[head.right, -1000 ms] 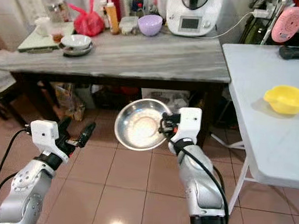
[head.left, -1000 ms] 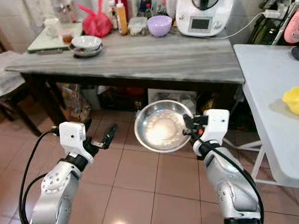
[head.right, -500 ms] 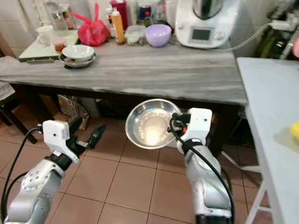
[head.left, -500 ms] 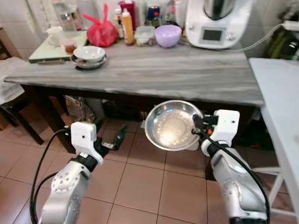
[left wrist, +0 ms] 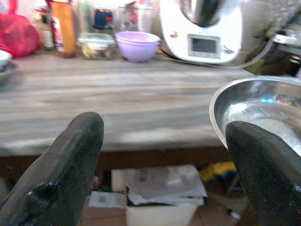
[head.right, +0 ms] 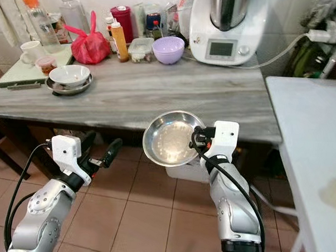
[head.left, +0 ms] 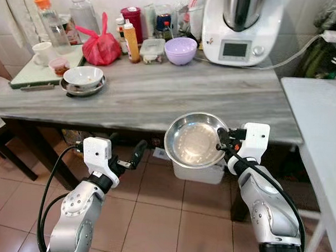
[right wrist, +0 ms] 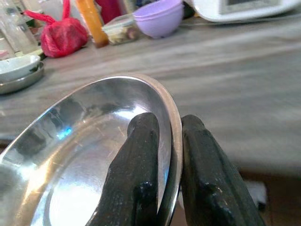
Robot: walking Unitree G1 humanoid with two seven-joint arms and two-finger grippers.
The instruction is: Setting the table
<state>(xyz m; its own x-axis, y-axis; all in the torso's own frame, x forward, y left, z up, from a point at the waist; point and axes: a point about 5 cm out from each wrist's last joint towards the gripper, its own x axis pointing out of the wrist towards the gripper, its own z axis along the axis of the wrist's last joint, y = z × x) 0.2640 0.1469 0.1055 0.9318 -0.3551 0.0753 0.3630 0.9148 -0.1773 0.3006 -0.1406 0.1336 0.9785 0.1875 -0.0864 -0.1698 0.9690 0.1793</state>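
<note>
Steel bowl, shiny and shallow, held out in front of the grey marble-look bench and just higher than its front edge, above the tiled floor; right gripper has its jaws pinched on the bowl's right rim; left gripper hangs lower to the left, holding nothing. Bench back crowded: purple bowl, white kitchen machine, red bag, stacked bowl and plate; bare stretch of top just ahead of the steel bowl.

Right eye: same layout; white folding table off to the right.

Left wrist: two black fingers set wide apart, jaws open, empty; steel bowl's rim at one side, bench top beyond.

Right wrist: one finger inside the rim, the other outside, jaws closed on thin metal.

Risks, as judged: grip is a narrow pinch on a slick edge, so the bowl may pivot or slip if swung; bowl sits just above bench height, so moving forward while lowering could knock it on the bench edge.
</note>
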